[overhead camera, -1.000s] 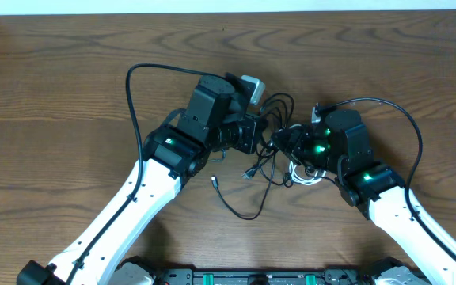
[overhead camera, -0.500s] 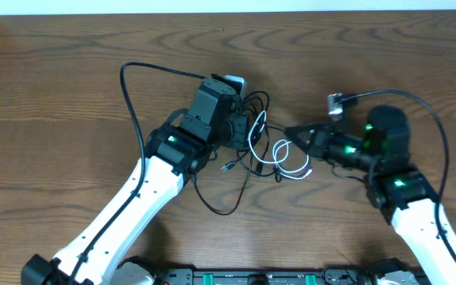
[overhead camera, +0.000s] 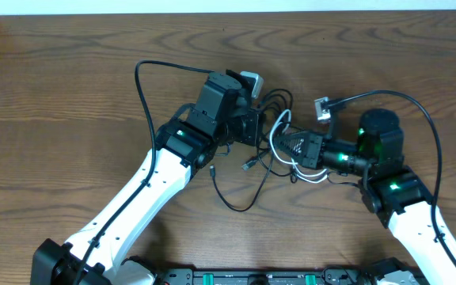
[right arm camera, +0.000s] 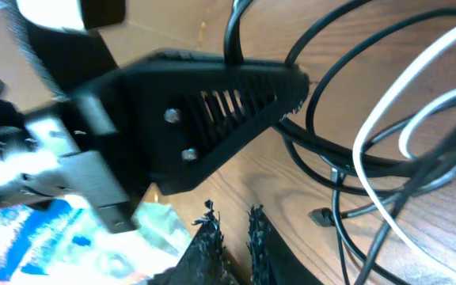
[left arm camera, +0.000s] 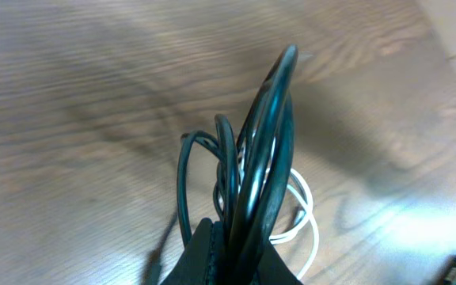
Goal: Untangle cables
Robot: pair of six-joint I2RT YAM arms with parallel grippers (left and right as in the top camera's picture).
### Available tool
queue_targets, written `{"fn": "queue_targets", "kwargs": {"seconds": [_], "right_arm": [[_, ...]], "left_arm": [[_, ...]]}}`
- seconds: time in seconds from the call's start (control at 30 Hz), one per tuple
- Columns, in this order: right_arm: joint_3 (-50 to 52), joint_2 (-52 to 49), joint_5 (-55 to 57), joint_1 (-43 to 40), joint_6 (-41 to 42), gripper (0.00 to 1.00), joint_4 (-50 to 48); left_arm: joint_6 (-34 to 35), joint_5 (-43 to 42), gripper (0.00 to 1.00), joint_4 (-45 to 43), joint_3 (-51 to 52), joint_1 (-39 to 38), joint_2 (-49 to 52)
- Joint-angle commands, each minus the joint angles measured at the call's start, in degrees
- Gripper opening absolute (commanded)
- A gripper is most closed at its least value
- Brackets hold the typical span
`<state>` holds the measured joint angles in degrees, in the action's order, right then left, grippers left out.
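Observation:
The cables lie tangled mid-table between my two grippers. My left gripper (overhead camera: 253,127) is shut on a bunch of black cable loops (left arm camera: 271,119), which stand up from its jaws (left arm camera: 248,237). Loose black cables (overhead camera: 253,170) trail from there toward the table front. A white cable (overhead camera: 274,134) curls through them and shows behind the held loops (left arm camera: 313,229). My right gripper (overhead camera: 282,145) points left at the tangle. In the right wrist view its jaws (right arm camera: 234,222) stand slightly apart with bare wood between them, just short of the white cable (right arm camera: 378,119) and the left gripper (right arm camera: 299,81).
Thick black arm wires arch over the wood beside each arm, on the left (overhead camera: 142,79) and on the right (overhead camera: 418,119). The wooden table (overhead camera: 70,119) ends at a pale wall along its far edge (overhead camera: 212,6). A blurred blue-white patch (right arm camera: 46,237) fills the right wrist view's lower left.
My right gripper has swung back left to the tangle and its jaws have parted a little. My left gripper, with its black loops, has shifted slightly right.

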<state>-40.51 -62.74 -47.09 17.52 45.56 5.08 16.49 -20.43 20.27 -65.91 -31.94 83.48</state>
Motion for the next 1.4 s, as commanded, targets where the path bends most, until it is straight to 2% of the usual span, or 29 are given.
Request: {"fn": "queue_targets", "kwargs": {"seconds": [0.0, 0.23, 0.33, 0.7, 0.8, 0.97, 1.17, 1.37], "right_arm": [[0.04, 0.11, 5.14, 2.58, -3.37, 0.12, 0.35], [0.04, -0.15, 19.85, 7.56, -2.38, 0.12, 2.67], [0.04, -0.79, 22.08, 8.9, 0.57, 0.12, 2.58], [0.04, -6.03, 37.42, 12.15, 2.67, 0.09, 3.26], [0.04, -6.38, 44.68, 12.15, 3.08, 0.05, 7.63], [0.04, -6.27, 57.24, 11.93, 5.88, 0.05, 17.99], [0.02, -6.12, 57.88, 9.97, 5.79, 0.11, 19.06], [0.02, -4.24, 57.61, 7.78, 0.5, 0.13, 18.53]], "left_arm": [[0.13, -4.92, 0.08, -0.46, -0.59, 0.09, -0.55], [0.13, -7.48, 0.08, -0.48, -0.59, 0.09, -0.57], [0.15, -7.45, 0.08, -0.5, -0.59, 0.09, -0.57], [1.64, -7.45, 0.07, -0.39, -0.59, 0.09, -1.97], [1.57, -7.41, 0.08, -0.04, -0.59, 0.15, -2.93], [0.94, -6.54, 0.07, 0.13, -0.59, 0.26, -5.29], [0.42, -6.21, 0.08, 0.24, -0.59, 0.26, -7.02], [-6.03, -7.67, 0.08, 0.02, -0.59, 0.26, -9.44]]}}
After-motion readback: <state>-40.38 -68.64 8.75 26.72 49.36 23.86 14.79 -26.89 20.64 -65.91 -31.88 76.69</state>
